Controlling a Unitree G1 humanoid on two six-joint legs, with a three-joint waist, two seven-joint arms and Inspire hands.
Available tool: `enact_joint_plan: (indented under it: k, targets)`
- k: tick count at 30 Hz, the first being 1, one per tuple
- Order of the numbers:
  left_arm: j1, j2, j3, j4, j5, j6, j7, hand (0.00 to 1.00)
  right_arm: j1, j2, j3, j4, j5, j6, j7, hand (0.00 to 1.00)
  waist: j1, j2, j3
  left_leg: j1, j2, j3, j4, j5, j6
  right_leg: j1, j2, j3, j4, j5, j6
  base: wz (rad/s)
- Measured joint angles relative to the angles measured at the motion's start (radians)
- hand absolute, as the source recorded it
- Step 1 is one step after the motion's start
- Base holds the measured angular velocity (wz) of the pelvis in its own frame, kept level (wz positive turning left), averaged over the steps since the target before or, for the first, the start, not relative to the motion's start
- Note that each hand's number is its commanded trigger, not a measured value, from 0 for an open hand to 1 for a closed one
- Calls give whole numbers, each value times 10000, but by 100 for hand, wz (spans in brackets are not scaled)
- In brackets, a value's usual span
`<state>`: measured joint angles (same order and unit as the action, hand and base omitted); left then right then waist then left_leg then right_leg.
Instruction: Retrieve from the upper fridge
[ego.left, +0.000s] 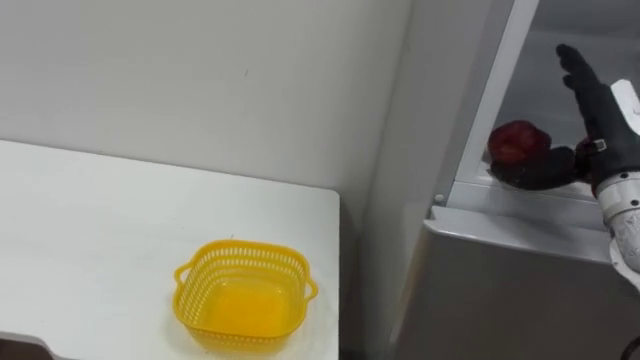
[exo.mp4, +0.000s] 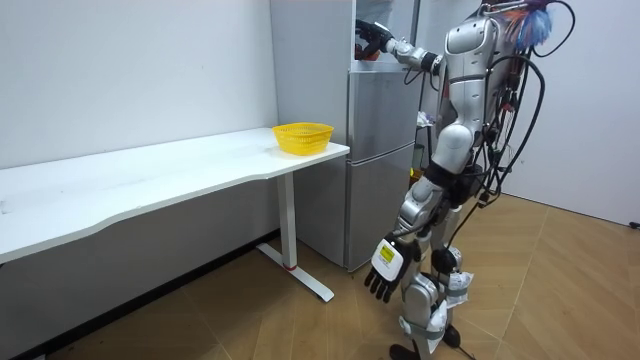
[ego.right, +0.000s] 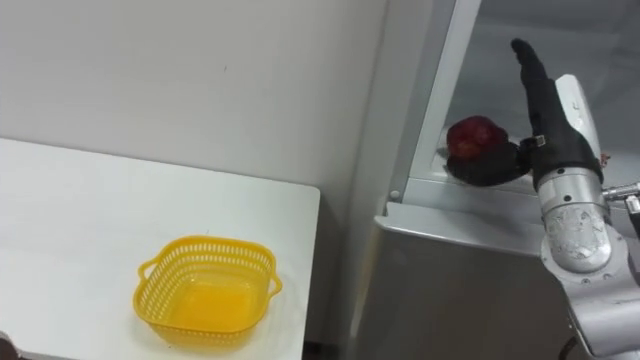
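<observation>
A dark red round fruit (ego.left: 517, 140) sits at the front edge of the open upper fridge compartment (ego.left: 560, 60). My right hand (ego.left: 605, 115) is raised inside the compartment just right of the fruit, its fingers straight and pointing up. Its thumb (ego.left: 540, 172) lies under and in front of the fruit, seemingly touching it. In the room view I stand before the fridge (exo.mp4: 375, 150) with the right arm stretched up into it. My left hand (exo.mp4: 385, 268) hangs low by my leg, fingers relaxed.
A yellow plastic basket (ego.left: 245, 248), empty, stands near the right end of a white table (ego.left: 80, 230), left of the fridge. The shut grey lower fridge door (ego.left: 500, 290) is below the open compartment. A white wall runs behind the table.
</observation>
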<state>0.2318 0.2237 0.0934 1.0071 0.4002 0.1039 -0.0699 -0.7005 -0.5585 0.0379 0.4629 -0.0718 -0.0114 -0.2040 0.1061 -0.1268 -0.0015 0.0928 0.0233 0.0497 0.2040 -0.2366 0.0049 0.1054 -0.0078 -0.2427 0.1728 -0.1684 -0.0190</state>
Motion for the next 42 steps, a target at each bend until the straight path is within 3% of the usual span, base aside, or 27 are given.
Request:
enact_joint_plan:
  k: [7, 18, 22, 26, 35, 36, 37, 38, 39, 40, 42]
  targets:
    - [52, -1, 14, 3, 38, 213, -16, 0, -346, -6, -2, 475, -210, 145, 447, 0, 19, -10, -11, -14, -9, -58, 1, 1, 0, -1, -17, -103, 13, 0, 0, 1]
    - [50, 27, -6, -12, 37, 215, -35, 0, -398, -64, 221, 1033, -207, 160, 622, 0, 108, -44, -28, 97, -12, -83, 17, 1, 0, 122, -39, -220, 25, 0, 1, 0]
    - [123, 82, -6, -10, 30, 230, -33, 0, -757, -66, 369, 1685, -135, 263, 944, 0, 105, -108, 3, 236, -11, -128, 13, 1, 0, 282, -46, -321, 24, -1, 1, 3]
    - [125, 107, 0, -9, 33, 407, -144, 0, -1060, -66, 381, 2116, -160, 371, 1364, 0, 109, -173, -19, 244, -31, -195, 28, 8, -10, 327, -50, -362, -13, -1, 0, 4]
    - [61, 234, -9, 34, 31, 431, -228, 0, -1212, -272, 498, 2594, -153, 369, 2355, 0, 85, -170, -16, 406, -27, -306, 9, 16, -20, 552, -52, -551, -39, -1, 0, 4]
    - [62, 238, -9, 34, 31, 433, -228, 0, -1233, -273, 498, 2618, -154, 369, 2415, 9, 84, -170, -15, 406, -27, -306, 10, 18, -23, 552, -54, -568, -39, -1, 0, 0]
    - [62, 249, -9, 34, 31, 434, -230, 0, -1240, -275, 498, 2661, -154, 369, 2504, 23, 84, -170, -15, 408, -28, -306, 12, 23, -24, 557, -56, -588, -37, -1, 0, 0]
    - [63, 254, -9, 34, 31, 435, -232, 0, -1240, -275, 498, 2683, -154, 369, 2537, 50, 86, -170, -15, 410, -28, -306, 13, 27, -26, 559, -57, -591, -35, -1, 0, 0]
    - [62, 255, -9, 34, 31, 435, -232, 0, -1240, -275, 498, 2684, -154, 369, 2564, 59, 86, -169, -15, 410, -28, -306, 13, 30, -26, 559, -58, -592, -35, -1, 0, 0]
    - [63, 258, -10, 37, 31, 435, -235, 0, -1240, -275, 499, 2687, -154, 369, 2664, 100, 86, -169, -15, 410, -29, -306, 13, 34, -29, 560, -58, -595, -34, 0, 0, 0]
    - [63, 259, -10, 39, 31, 434, -248, 0, -1240, -277, 498, 2691, -155, 369, 2783, 100, 76, -168, -14, 409, -29, -315, 15, 38, -32, 564, -58, -604, -35, 0, 0, 0]
